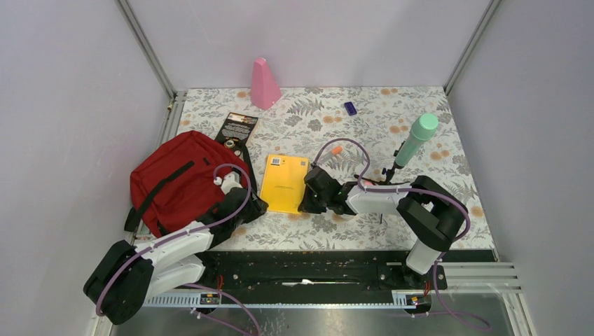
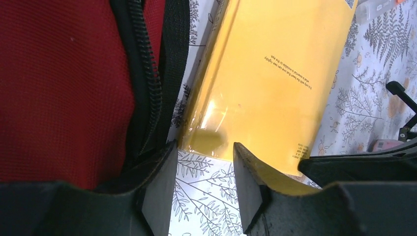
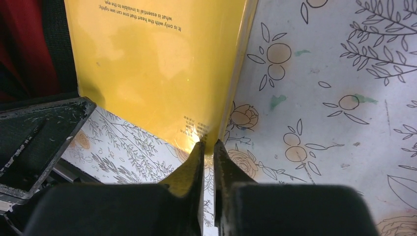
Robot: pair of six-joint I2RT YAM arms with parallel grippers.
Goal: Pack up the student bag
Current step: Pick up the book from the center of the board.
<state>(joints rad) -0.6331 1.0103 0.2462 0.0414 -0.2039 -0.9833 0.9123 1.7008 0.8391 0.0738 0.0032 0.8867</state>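
Observation:
The student bag [image 1: 175,178], dark red with black straps, lies at the table's left; its zipper edge [image 2: 145,73] fills the left of the left wrist view. A yellow book [image 1: 284,182] lies flat just right of it. My left gripper [image 1: 250,207] sits beside the bag at the book's near left corner, open [image 2: 204,147], with that corner between its fingertips. My right gripper [image 1: 310,199] is at the book's near right corner, its jaws [image 3: 209,146] shut.
A pink cone-shaped thing [image 1: 265,84] stands at the back. A small purple item [image 1: 350,108], a green bottle [image 1: 418,136], an orange-capped marker [image 1: 335,150] and a black card [image 1: 238,128] lie around the book. Grey walls close in the table.

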